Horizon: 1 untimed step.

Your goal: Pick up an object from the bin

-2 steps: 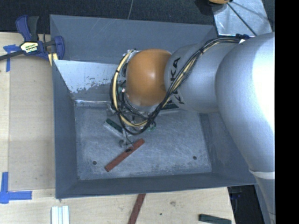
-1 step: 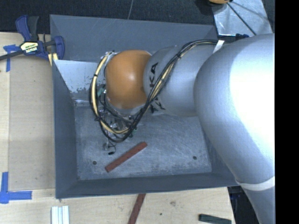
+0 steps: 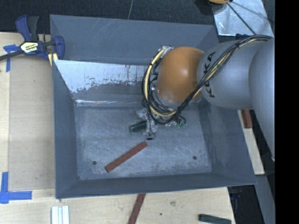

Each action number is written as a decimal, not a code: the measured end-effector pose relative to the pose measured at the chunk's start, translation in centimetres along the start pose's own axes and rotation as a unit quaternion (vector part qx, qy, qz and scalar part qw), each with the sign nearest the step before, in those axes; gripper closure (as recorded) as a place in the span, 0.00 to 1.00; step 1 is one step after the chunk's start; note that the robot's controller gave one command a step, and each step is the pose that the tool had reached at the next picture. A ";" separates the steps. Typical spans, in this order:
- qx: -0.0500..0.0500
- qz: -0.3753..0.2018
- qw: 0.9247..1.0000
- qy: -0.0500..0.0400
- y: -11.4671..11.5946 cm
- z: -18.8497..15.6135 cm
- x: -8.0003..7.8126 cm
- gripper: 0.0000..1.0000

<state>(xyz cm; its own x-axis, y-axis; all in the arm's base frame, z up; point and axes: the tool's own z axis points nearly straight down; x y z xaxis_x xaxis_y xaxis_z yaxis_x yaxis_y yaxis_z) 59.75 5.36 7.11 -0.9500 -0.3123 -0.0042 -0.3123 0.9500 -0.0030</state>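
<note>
A thin reddish-brown flat stick [image 3: 125,156] lies aslant on the bin floor, front of centre, its upper right end near the gripper. My gripper [image 3: 148,129] hangs just above that end, mostly hidden under the arm's orange cover; a dark finger part sticks out to the left. Nothing shows between the fingers.
The arm comes in from the right and covers the bin's right rear part. The bin floor to the left and front of the stick lies bare grey metal, with sloping walls all round.
</note>
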 end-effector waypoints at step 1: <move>-0.001 -0.001 1.000 0.000 0.2 0.0 0.0 1.00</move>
<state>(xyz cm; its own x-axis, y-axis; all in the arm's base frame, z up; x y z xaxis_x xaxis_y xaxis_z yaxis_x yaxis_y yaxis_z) 59.72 5.57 7.10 -0.9496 -0.3135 -0.0042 -0.3135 0.9496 -0.0009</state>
